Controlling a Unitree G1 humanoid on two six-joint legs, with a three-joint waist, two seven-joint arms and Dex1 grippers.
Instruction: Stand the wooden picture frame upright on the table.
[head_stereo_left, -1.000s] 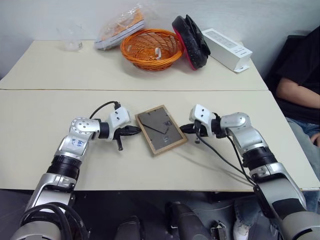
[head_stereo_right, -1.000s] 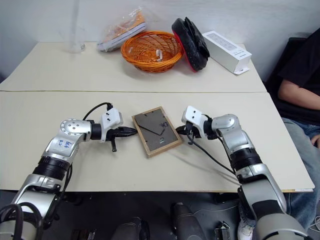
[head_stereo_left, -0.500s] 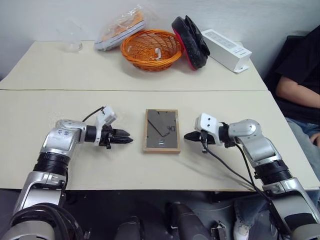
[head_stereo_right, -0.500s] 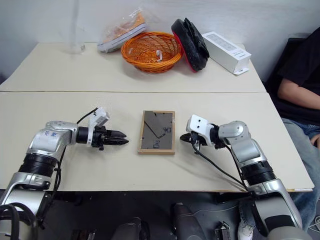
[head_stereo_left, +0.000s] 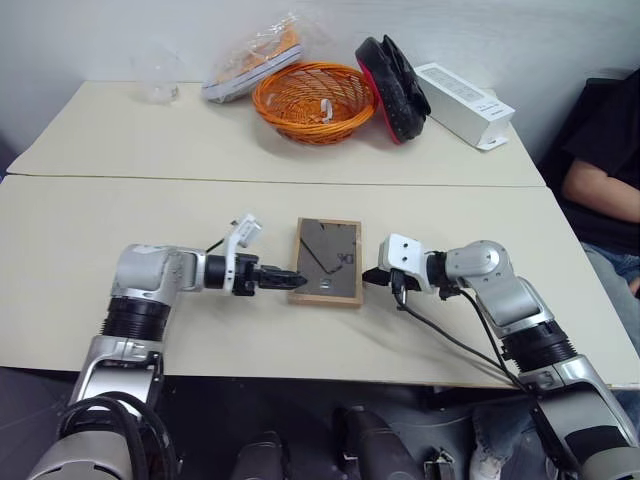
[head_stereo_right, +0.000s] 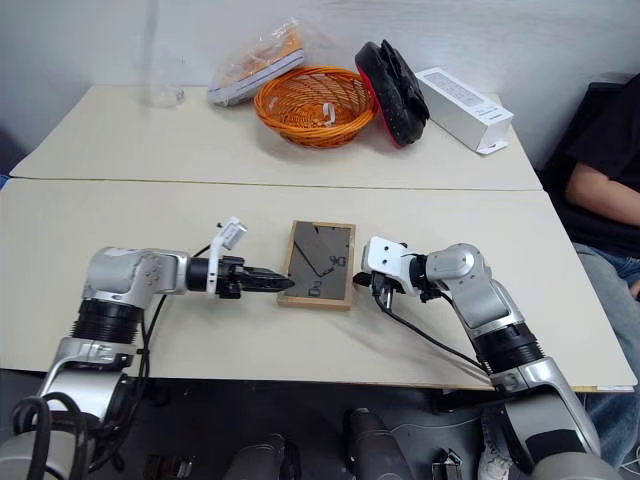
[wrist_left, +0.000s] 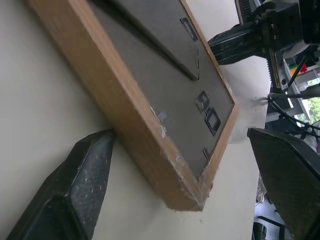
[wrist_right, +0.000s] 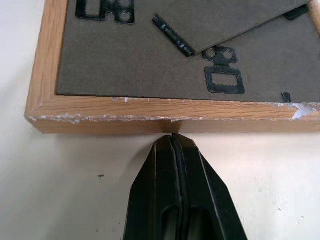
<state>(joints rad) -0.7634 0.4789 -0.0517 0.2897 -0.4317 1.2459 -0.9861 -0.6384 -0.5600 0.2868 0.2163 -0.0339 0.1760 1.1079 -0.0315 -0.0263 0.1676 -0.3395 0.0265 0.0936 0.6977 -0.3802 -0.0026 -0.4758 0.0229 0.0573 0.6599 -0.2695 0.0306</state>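
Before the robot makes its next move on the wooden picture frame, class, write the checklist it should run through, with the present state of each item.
1. Wooden picture frame lying flat on the table, back up: ok, ready to lift.
2. Frame standing upright: not ok, not yet done.
3. Left gripper open at the frame's near left corner: ok; one finger lies against the frame's side, the other stands apart above it.
4. Right gripper shut, tip at the frame's opposite edge: ok as a brace; whether it touches, cannot tell.
5. Stand flap swung out enough to prop the frame: not ok, not yet done.
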